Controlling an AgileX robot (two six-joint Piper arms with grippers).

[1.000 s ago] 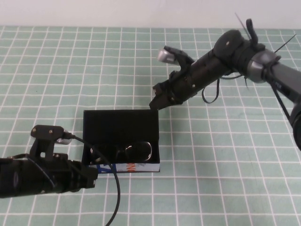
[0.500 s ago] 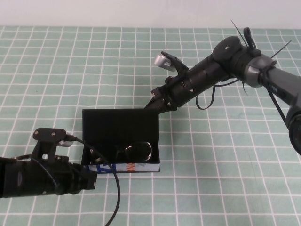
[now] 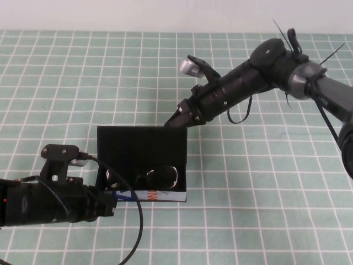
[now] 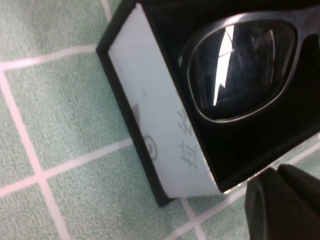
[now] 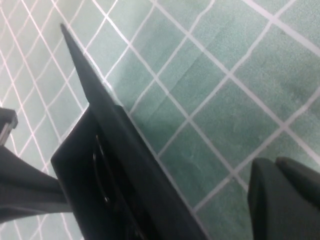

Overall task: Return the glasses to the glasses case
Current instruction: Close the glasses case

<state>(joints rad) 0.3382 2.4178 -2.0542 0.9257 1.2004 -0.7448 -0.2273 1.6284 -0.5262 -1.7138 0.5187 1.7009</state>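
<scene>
The black glasses case (image 3: 141, 148) stands at the table's middle with its flap lid raised, nearly upright. The black glasses (image 3: 150, 178) lie inside it, behind the white printed front edge (image 3: 157, 196). My right gripper (image 3: 175, 123) is shut, its tip at the lid's top right corner. My left gripper (image 3: 113, 203) is shut and holds nothing, its tip at the case's front left corner. The left wrist view shows one lens of the glasses (image 4: 240, 65), the case's white wall (image 4: 155, 125) and my fingers (image 4: 285, 205). The right wrist view shows the lid (image 5: 115, 135) edge-on beside my fingers (image 5: 285, 200).
The table is covered by a green mat with a white grid (image 3: 265, 182). A black cable (image 3: 138, 232) loops from the left arm across the front. The white wall (image 3: 165, 14) runs along the far edge.
My right gripper has slid a little left and down against the lid's top corner. The lid stands slightly higher. The left arm has shifted slightly at the case's front.
</scene>
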